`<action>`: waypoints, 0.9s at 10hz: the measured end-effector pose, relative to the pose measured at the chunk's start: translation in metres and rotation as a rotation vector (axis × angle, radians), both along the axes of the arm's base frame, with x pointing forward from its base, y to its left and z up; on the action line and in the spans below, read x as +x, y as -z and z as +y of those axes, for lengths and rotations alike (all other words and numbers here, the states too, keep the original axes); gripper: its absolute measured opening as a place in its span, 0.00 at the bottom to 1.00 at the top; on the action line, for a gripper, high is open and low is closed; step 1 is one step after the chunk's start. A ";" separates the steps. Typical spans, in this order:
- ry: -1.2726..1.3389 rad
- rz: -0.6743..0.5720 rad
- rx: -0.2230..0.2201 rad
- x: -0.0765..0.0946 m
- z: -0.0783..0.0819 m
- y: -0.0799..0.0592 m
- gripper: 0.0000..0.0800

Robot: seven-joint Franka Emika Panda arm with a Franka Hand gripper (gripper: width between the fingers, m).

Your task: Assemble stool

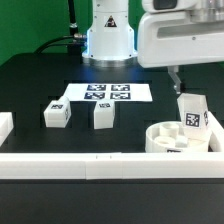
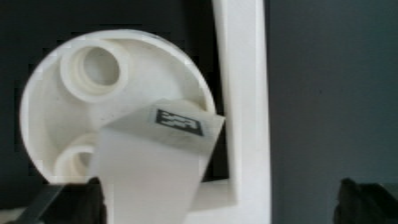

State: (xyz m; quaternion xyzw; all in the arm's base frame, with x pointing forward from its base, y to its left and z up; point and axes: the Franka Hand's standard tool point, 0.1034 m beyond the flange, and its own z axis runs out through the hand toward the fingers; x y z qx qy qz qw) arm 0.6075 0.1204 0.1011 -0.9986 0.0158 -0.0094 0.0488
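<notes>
The round white seat (image 1: 160, 137) lies against the front rail at the exterior view's right, and in the wrist view (image 2: 71, 115) its sockets show. One tagged leg (image 1: 192, 115) stands tilted on the seat, its lower end at a socket. In the wrist view this leg (image 2: 151, 165) rises between my fingers. My gripper (image 1: 179, 88) hangs just above it, also seen in the wrist view (image 2: 214, 208). It is open: one finger (image 2: 63, 205) is next to the leg, the other (image 2: 365, 200) well apart from it. Two more legs (image 1: 57, 114) (image 1: 103, 116) lie on the table.
The marker board (image 1: 107, 93) lies behind the two loose legs. A long white rail (image 1: 90, 163) runs along the front, and in the wrist view (image 2: 240, 80) it passes beside the seat. A short rail piece (image 1: 5, 127) is at the left. The robot base (image 1: 108, 35) stands at the back.
</notes>
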 end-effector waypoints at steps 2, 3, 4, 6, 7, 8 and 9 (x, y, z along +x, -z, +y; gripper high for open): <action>-0.118 -0.012 -0.003 0.000 -0.003 0.000 0.81; -0.160 -0.016 -0.004 0.001 -0.004 0.000 0.81; -0.265 -0.026 -0.016 0.001 -0.006 0.000 0.81; -0.507 -0.048 -0.071 0.002 -0.010 0.003 0.81; -0.608 -0.046 -0.089 0.001 -0.013 0.007 0.81; -0.700 -0.045 -0.104 0.001 -0.015 0.010 0.81; -0.742 -0.041 -0.106 0.001 -0.016 0.012 0.81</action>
